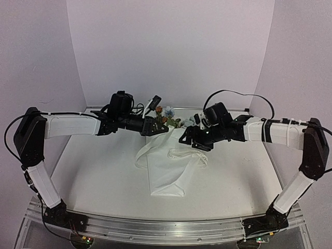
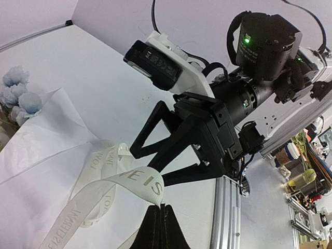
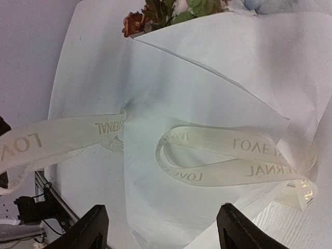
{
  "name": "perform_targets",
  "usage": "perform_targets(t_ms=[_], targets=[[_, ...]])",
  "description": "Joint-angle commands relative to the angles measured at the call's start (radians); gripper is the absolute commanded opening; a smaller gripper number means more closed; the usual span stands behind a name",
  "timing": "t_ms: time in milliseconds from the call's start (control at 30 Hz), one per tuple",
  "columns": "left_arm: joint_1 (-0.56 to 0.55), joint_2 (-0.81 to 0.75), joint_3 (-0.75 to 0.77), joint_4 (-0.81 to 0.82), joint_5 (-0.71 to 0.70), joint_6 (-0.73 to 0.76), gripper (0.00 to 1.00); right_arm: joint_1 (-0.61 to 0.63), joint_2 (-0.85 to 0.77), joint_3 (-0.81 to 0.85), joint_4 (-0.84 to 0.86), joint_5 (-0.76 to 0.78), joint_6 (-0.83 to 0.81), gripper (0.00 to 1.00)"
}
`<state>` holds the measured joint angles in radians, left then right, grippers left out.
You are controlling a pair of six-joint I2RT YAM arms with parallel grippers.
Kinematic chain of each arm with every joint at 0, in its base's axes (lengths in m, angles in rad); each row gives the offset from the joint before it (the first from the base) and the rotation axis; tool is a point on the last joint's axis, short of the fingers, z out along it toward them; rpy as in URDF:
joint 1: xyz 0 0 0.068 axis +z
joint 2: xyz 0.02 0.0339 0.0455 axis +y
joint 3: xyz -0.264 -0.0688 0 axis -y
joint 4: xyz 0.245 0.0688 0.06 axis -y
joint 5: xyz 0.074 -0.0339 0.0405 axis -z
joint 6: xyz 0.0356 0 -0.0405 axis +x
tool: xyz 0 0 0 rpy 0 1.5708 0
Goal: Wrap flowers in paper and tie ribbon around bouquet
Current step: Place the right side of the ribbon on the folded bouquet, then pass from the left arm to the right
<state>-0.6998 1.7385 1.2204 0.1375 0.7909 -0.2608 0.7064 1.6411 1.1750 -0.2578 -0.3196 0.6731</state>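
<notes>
1. Bouquet [image 1: 166,174]: we see it lying near the middle of the desk [image 1: 98,181]; its narrow end points toward the arm bases and its blooms toward the far wall.
2. Flowers [image 3: 155,13]: orange and pale blue heads stick out of the wide end of the paper [image 3: 218,78]; the sheet is folded about the stems as a cone; we judge the wrapping step done.
3. Ribbon [image 3: 233,155]: a pale printed band lies across the middle of the cone; one run meets the paper's left edge and a slack loop rests on top; we see no knot or bow; whether the band passes beneath the cone we cannot tell.
4. Left claw [image 2: 160,207]: closed to a narrow pinch on one run of the ribbon, just beside the bouquet.
5. Right claw [image 3: 162,210]: fingers spread wide above the loop; nothing lies between them.
6. What is left, in our judgement: drawing the band snug round the cone, crossing the ends and tying them; the slack loop could slide off the paper if pulled unevenly.
</notes>
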Motion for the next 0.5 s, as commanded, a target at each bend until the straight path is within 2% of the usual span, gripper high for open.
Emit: perform_targets(t_ms=[0,100,200,333,467], targets=[[-0.001,0.003,0.072,-0.032,0.094,0.025,0.00,0.023,-0.012,-0.037,0.197,0.004,-0.198,0.70],[-0.002,0.006,0.088,-0.042,0.112,0.022,0.00,0.045,0.029,-0.027,0.246,0.021,-0.288,0.68],[-0.002,0.006,0.101,-0.053,0.120,0.024,0.00,0.065,0.064,-0.051,0.399,0.062,-0.346,0.67],[-0.002,0.009,0.118,-0.066,0.125,0.025,0.00,0.076,0.133,-0.076,0.603,0.104,-0.344,0.69],[-0.001,0.013,0.132,-0.070,0.133,0.021,0.00,0.097,0.183,-0.066,0.660,0.165,-0.345,0.68]])
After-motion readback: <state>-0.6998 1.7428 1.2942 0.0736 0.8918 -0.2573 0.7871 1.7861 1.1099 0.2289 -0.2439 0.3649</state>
